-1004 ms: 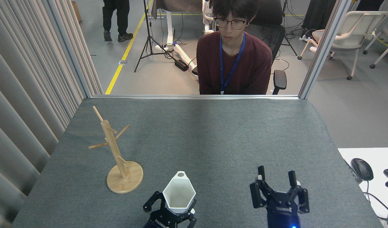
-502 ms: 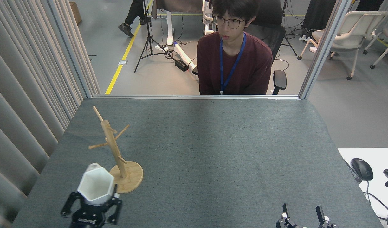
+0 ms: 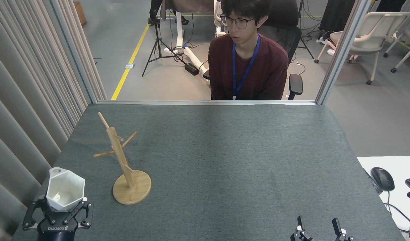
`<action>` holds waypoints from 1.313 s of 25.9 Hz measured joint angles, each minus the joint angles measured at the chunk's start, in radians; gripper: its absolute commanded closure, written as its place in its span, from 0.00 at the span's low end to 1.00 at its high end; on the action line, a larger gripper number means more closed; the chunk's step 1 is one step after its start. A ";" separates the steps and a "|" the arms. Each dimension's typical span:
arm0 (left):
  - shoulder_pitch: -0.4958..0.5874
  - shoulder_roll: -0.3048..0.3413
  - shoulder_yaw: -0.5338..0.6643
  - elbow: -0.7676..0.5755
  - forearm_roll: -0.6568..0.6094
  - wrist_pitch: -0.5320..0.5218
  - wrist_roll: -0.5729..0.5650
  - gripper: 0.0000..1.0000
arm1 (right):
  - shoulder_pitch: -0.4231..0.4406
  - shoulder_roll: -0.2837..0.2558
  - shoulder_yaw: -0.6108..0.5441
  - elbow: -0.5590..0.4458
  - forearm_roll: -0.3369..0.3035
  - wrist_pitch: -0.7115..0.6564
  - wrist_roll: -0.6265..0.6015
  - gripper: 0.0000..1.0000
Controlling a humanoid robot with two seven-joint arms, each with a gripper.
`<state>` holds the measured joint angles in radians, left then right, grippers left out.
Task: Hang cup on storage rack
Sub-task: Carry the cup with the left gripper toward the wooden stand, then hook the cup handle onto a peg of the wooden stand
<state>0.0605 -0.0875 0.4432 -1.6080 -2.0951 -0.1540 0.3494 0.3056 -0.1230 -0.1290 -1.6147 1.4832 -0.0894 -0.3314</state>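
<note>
The white faceted cup [image 3: 65, 188] is held upright at the near left, its hexagonal mouth open to the head view and its pierced tab handle at the far left of the rim. My left gripper [image 3: 57, 214] is shut on its lower body. The bamboo storage rack [image 3: 123, 160] stands to the cup's right on its round base, post leaning slightly, thin pegs bare. My right gripper [image 3: 320, 227] shows only two spread fingertips at the bottom edge and is open.
A person in a maroon sweater [image 3: 248, 63] sits behind the table's far edge [image 3: 205, 102]. A ribbed curtain wall [image 3: 24, 100] runs close along the left. A white desk with a mouse [image 3: 382, 178] lies at the right.
My left gripper has carried the cup leftward across the near edge, from the middle past the front of the rack to its left. The right gripper withdrew to the bottom edge.
</note>
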 measured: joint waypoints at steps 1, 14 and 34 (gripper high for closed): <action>-0.015 -0.002 -0.003 0.010 -0.025 0.004 0.000 0.71 | 0.000 -0.001 0.000 0.000 0.000 0.000 0.000 0.01; -0.083 -0.017 -0.018 0.076 -0.172 0.021 0.008 0.69 | -0.006 -0.001 0.000 0.009 0.001 -0.001 0.002 0.01; -0.143 -0.026 -0.042 0.117 -0.302 0.023 0.006 0.67 | -0.005 0.002 0.000 0.019 -0.003 -0.009 0.001 0.01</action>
<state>-0.0829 -0.1133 0.4011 -1.4908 -2.3973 -0.1312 0.3554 0.3007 -0.1210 -0.1289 -1.5953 1.4803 -0.0981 -0.3307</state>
